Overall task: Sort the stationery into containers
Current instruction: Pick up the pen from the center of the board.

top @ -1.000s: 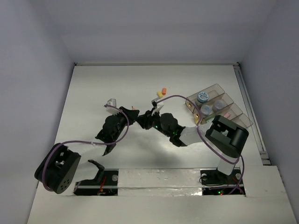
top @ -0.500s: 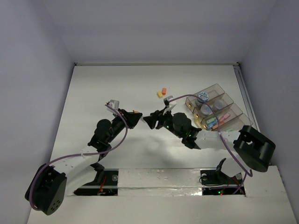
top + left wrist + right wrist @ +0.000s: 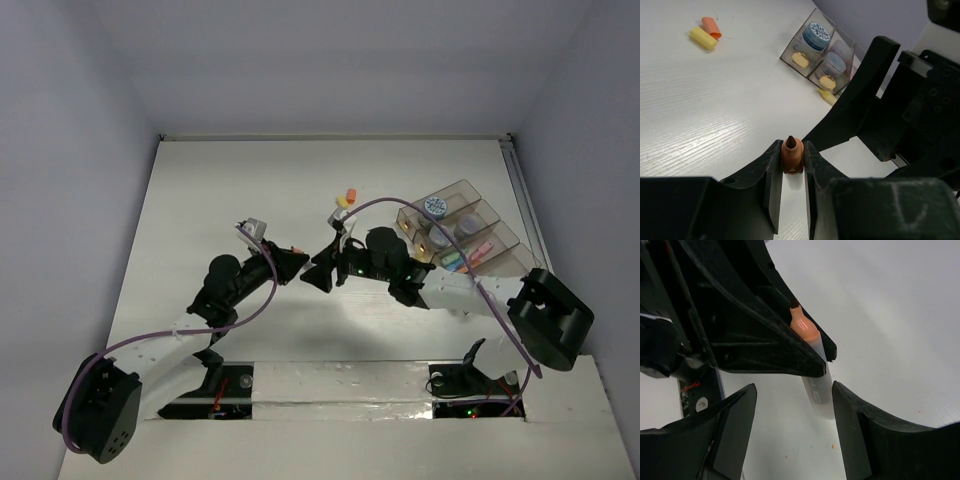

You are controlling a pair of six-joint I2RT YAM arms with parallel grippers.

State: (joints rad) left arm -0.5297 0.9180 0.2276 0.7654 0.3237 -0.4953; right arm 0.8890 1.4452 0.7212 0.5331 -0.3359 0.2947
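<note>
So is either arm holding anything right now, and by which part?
The left fingers pinch an orange-tipped white pen by its orange end. The right fingers stand open around its barrel.

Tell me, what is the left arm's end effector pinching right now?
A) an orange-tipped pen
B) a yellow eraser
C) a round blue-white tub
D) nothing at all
A: the left wrist view shows the orange-tipped pen clamped in the left end effector, while the yellow eraser and orange eraser lie loose on the table.
</note>
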